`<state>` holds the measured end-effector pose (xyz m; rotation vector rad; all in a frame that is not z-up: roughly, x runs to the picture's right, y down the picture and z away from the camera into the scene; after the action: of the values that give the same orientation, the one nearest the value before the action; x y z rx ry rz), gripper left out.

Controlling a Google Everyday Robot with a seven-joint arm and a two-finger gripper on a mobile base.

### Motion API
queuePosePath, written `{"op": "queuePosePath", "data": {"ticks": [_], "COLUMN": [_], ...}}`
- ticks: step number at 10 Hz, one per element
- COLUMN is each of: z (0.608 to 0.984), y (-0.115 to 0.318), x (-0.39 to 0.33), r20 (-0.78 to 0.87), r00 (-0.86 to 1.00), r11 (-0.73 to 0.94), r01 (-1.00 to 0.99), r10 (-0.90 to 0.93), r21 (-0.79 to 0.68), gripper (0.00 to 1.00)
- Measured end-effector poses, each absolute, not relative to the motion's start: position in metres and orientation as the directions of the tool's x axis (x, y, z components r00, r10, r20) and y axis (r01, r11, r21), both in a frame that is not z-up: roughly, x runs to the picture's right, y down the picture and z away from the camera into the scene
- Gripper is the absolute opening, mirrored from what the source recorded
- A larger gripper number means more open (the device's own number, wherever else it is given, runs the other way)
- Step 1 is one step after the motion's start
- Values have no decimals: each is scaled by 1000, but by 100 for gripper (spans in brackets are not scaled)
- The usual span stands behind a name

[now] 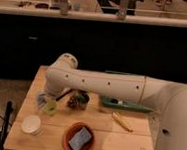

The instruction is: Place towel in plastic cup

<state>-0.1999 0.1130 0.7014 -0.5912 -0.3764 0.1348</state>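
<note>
A grey-blue folded towel point(80, 138) lies in a brown bowl point(68, 136) at the front middle of the wooden table point(130, 141). A pale yellow-green plastic cup point(50, 107) stands at the table's left. My gripper point(47, 99) hangs at the end of the white arm point(106, 85), well higher than the cup's top and partly hidden by the arm. It is well to the left of and behind the towel.
A white cup point(30, 124) stands at the front left. A small potted plant point(78, 100) sits just right of the gripper. A green tray point(126, 105) lies at the back right, with a yellow stick point(122, 122) in front of it.
</note>
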Motion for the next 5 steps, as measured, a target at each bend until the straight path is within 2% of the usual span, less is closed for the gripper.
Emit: {"op": "queuePosePath", "data": {"ticks": [5], "z": [717], "y": [119], "x": [-212], "r20": [404], "r00": [908], "r11": [799], "r01": [161], "r10": [109], "r21": [-580], "gripper": [0]}}
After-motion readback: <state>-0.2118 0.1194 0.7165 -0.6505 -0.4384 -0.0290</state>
